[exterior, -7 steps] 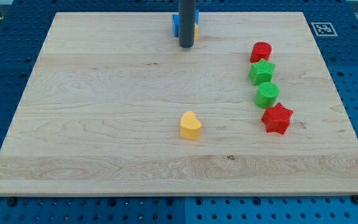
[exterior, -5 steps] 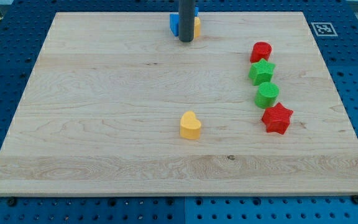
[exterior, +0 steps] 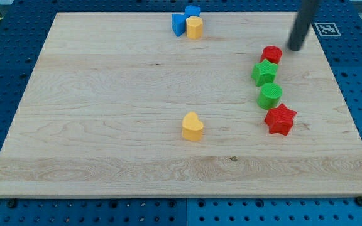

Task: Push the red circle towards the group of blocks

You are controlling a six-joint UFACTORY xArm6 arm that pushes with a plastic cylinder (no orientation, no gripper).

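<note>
The red circle (exterior: 271, 54) sits at the board's right, just above a green star (exterior: 264, 73) and touching it. Below them in a column are a green circle (exterior: 270, 96) and a red star (exterior: 279, 119). My tip (exterior: 295, 48) is down just to the right of the red circle and slightly above it, very close to it. The rod leans up toward the view's top right. A group of two blue blocks (exterior: 180, 24) and a yellow block (exterior: 195, 27) sits at the board's top middle.
A yellow heart (exterior: 192, 126) lies alone near the board's middle. The wooden board (exterior: 105, 100) rests on a blue pegboard table. A black-and-white marker (exterior: 326, 29) is at the top right corner.
My tip has moved from in front of the blue and yellow group at the top middle across to the right of the red circle. The red circle has shifted slightly right and down.
</note>
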